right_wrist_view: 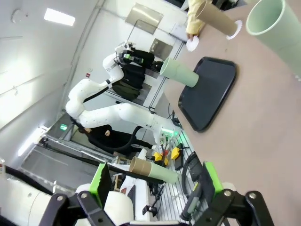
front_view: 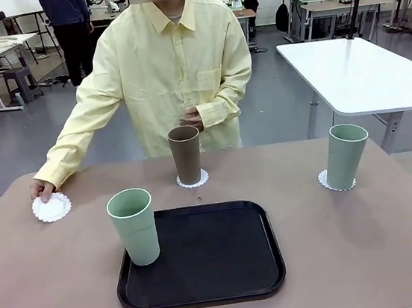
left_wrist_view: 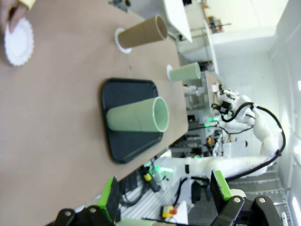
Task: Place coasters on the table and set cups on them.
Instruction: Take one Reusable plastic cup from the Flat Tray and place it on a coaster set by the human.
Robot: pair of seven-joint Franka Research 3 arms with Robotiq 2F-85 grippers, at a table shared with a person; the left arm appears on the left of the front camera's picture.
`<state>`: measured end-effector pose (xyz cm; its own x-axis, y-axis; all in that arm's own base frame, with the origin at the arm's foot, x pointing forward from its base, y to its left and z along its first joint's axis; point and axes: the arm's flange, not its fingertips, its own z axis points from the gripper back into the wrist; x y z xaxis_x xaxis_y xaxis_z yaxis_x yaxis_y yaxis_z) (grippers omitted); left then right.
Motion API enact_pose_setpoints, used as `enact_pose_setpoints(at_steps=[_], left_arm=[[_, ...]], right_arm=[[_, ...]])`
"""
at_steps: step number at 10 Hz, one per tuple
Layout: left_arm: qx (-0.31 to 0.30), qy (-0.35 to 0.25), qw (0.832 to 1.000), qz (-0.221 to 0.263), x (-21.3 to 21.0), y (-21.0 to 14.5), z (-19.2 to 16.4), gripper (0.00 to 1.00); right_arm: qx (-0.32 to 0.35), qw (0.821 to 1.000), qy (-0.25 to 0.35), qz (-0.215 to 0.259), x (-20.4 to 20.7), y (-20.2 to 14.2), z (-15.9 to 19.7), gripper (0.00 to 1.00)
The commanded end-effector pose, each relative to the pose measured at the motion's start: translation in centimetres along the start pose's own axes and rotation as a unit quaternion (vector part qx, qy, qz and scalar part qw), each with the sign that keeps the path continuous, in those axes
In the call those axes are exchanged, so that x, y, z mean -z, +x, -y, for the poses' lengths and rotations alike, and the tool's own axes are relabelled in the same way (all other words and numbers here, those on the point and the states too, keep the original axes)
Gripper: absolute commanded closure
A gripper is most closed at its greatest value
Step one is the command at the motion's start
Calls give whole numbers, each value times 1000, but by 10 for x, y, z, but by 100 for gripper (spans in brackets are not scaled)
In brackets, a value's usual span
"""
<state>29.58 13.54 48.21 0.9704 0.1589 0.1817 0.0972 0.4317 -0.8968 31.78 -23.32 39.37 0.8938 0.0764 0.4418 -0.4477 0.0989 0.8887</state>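
Beige-pink table (front_view: 398, 250) carrying a black tray (front_view: 210, 251) at its near edge and three lacy white doilies: left coaster (front_view: 52, 207), middle coaster (front_view: 203, 177), right coaster (front_view: 323, 179).

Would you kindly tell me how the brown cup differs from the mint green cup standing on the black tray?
The brown cup sits on a white coaster on the table; the green cup sits on the black tray, without a coaster. The brown cup stands nearer the person than the green cup does. Both stand upright, tapered and handleless.
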Motion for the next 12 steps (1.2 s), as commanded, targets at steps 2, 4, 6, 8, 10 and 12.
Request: enact_pose_setpoints(at_steps=[2,4,6,8,10,12], left_arm=[[6,-7,1000,3,0,1,0,0],[6,-7,1000,3,0,1,0,0],[6,-7,1000,3,0,1,0,0],[6,-7,1000,3,0,1,0,0],[6,-7,1000,3,0,1,0,0],[6,-7,1000,3,0,1,0,0]], right_arm=[[-12,1000,-9,5,5,-5,-1,0],[-12,1000,-9,5,5,-5,-1,0],[-12,1000,-9,5,5,-5,-1,0],[-12,1000,-9,5,5,-5,-1,0],[-12,1000,-9,5,5,-5,-1,0],[-12,1000,-9,5,5,-5,-1,0]])
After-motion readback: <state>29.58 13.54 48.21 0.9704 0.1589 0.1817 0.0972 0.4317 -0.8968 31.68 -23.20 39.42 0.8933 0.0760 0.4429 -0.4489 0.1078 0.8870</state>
